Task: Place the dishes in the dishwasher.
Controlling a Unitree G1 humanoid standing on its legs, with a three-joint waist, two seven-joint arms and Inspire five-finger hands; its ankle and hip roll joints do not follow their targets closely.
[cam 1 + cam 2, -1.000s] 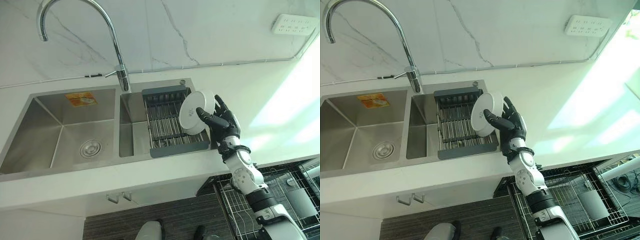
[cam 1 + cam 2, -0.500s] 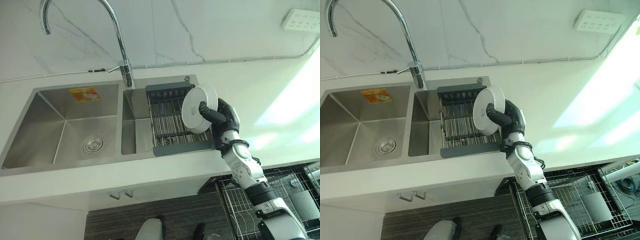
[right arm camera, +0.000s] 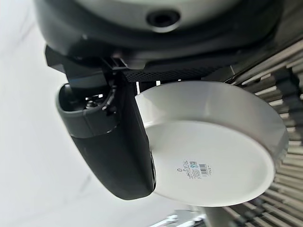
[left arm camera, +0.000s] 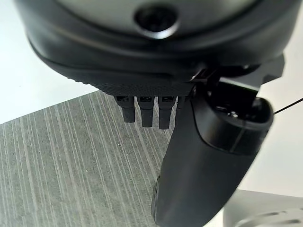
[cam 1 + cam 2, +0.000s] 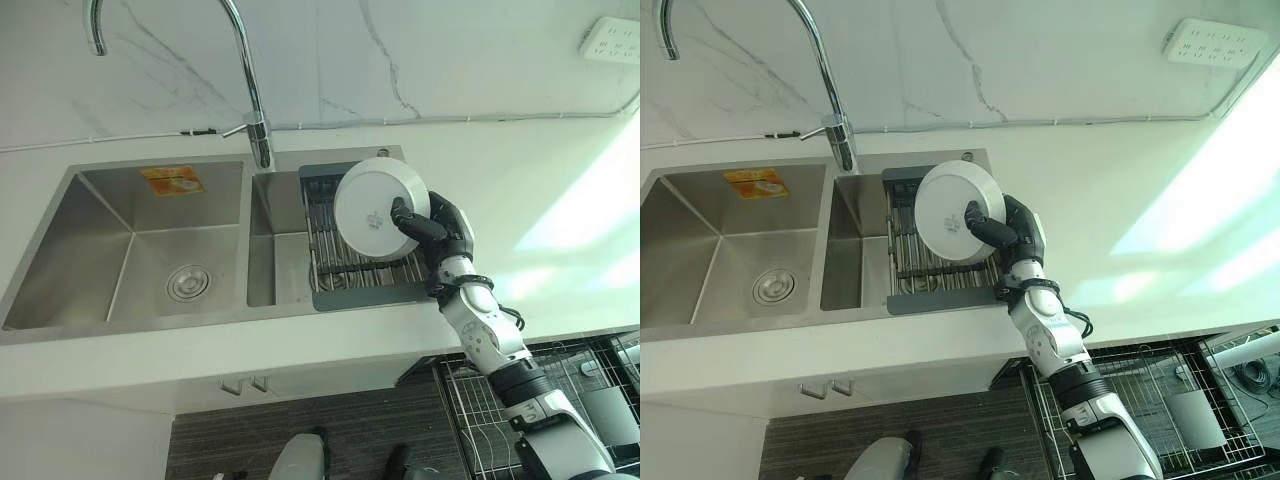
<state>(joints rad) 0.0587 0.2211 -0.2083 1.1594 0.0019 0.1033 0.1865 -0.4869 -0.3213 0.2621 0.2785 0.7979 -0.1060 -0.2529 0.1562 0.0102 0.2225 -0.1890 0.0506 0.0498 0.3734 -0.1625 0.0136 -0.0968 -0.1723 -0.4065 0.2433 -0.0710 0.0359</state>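
Reaching up from the lower right, the right hand (image 5: 437, 228) pinches a white dish (image 5: 378, 196), thumb on its underside and fingers behind the rim, holding it tilted on edge above the dark rack (image 5: 345, 270) in the sink's (image 5: 140, 240) right basin. A small sticker with a barcode shows on the dish's base, too small to read, and an orange label sits on the left basin's back wall. The left hand (image 4: 189, 156) hangs relaxed over grey striped floor; a white counter (image 5: 520, 200), marble wall, tall tap (image 5: 250, 90), wall socket (image 5: 610, 40) and a wire dishwasher basket (image 5: 1160, 400) at lower right surround the scene.
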